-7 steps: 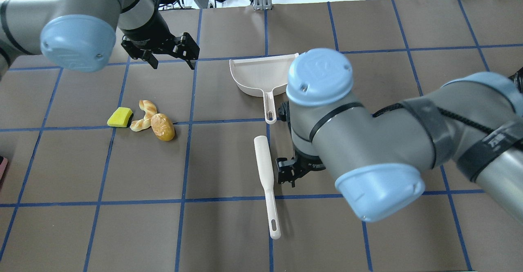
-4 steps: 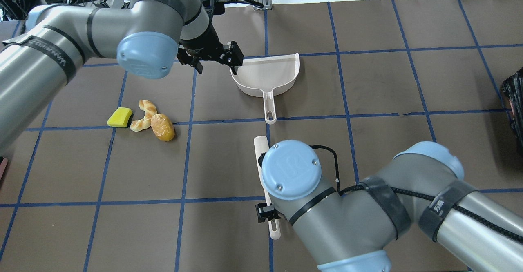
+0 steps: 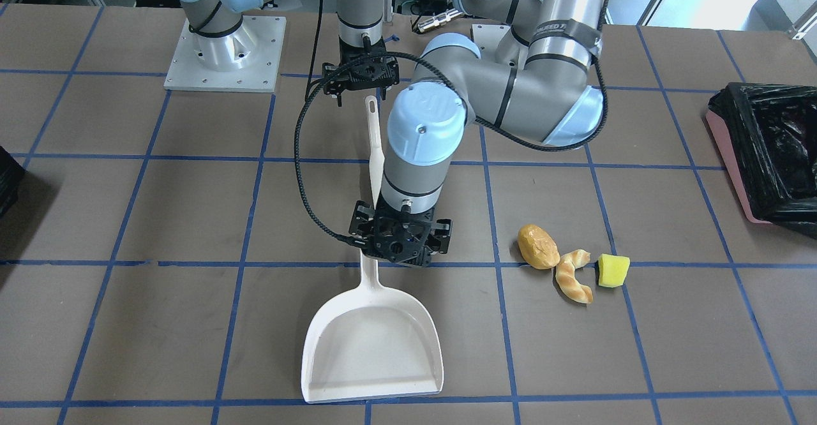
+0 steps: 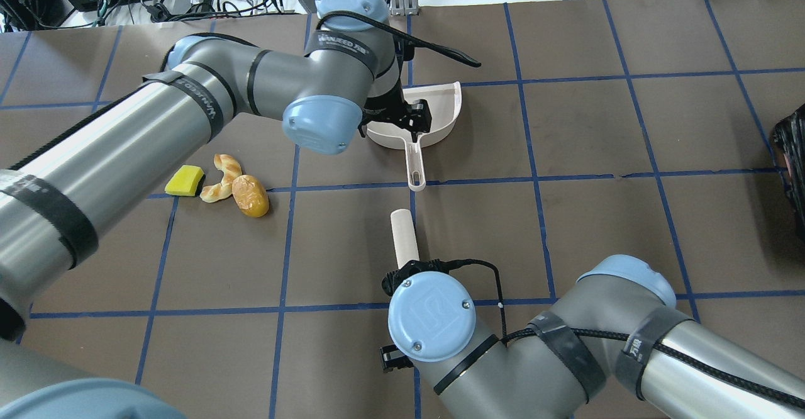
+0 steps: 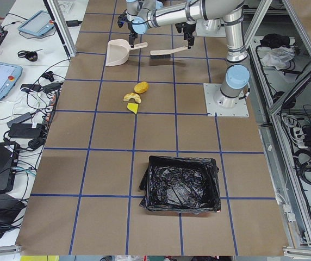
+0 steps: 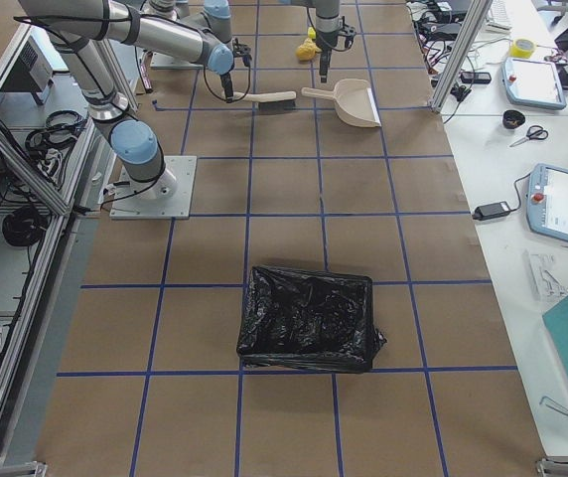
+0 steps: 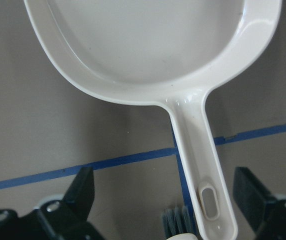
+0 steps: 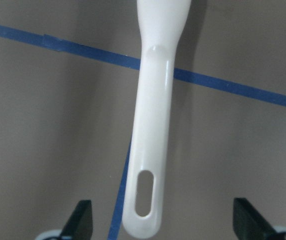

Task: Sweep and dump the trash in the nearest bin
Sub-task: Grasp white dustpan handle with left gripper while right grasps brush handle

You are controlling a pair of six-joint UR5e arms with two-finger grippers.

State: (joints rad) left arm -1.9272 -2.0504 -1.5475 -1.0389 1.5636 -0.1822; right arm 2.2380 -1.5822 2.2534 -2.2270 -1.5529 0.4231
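Observation:
The trash lies together on the table: a golden potato-like lump (image 4: 250, 195), a tan croissant twist (image 4: 221, 177) and a yellow-green sponge cube (image 4: 184, 180). The pink bin (image 3: 727, 150) with its black bag stands at the table end on my left side. My left gripper (image 4: 412, 120) is open above the handle of a white dustpan (image 4: 440, 101); in the left wrist view the handle (image 7: 200, 165) lies between the fingers (image 7: 83, 190). My right gripper (image 3: 360, 87) is open over the end of a white brush handle (image 8: 150, 150).
A second black-bagged box (image 4: 793, 167) stands at the table's right end. The brush (image 4: 402, 236) lies just behind the dustpan handle, in line with it. The brown table (image 4: 597, 155) has blue grid tape. Cables and gear lie beyond the far edge.
My left arm swung right, from near the trash to above the dustpan handle. My right arm drew back along the brush to its handle end. Nothing on the table moved.

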